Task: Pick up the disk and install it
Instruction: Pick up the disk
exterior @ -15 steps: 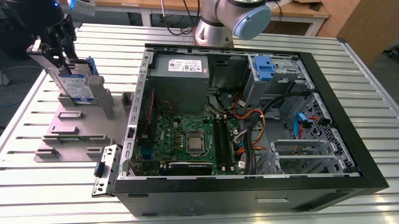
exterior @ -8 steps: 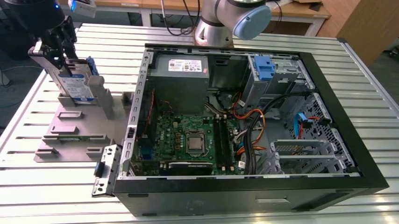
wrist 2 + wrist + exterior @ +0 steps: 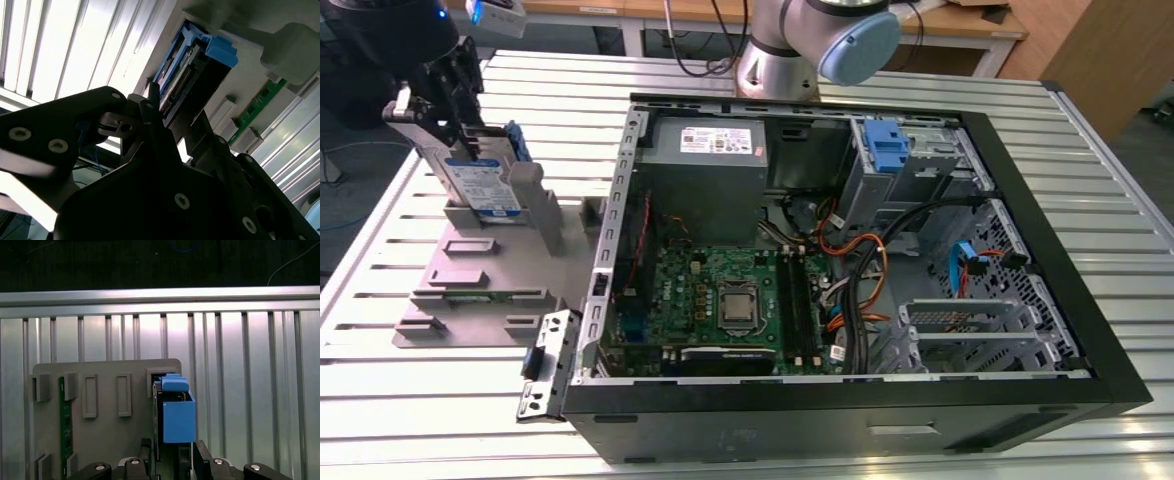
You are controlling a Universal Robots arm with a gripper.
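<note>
1. Though set astride the disk, gripper not clamped: jaws parted, one finger close against the blue carrier frame, a thin sliver of light between that frame and the other finger in the first wrist view.
2. Disk standing on edge in a slot of the grey fixture plate, at the exterior view's left, outside the computer case; blue-and-white label facing outward.
3. Green memory stick lying in another slot of the same plate, apart from the disk.
4. Fixture plate flat on the slatted aluminium table, just beside the open case.
5. Inside the case: grey power supply box with a white sticker at the far side, green motherboard nearer the camera, blue plastic bracket in the drive cage toward the exterior view's right, orange and black cables between.
6. Arm's grey base behind the case, with a pale blue cap.
</note>
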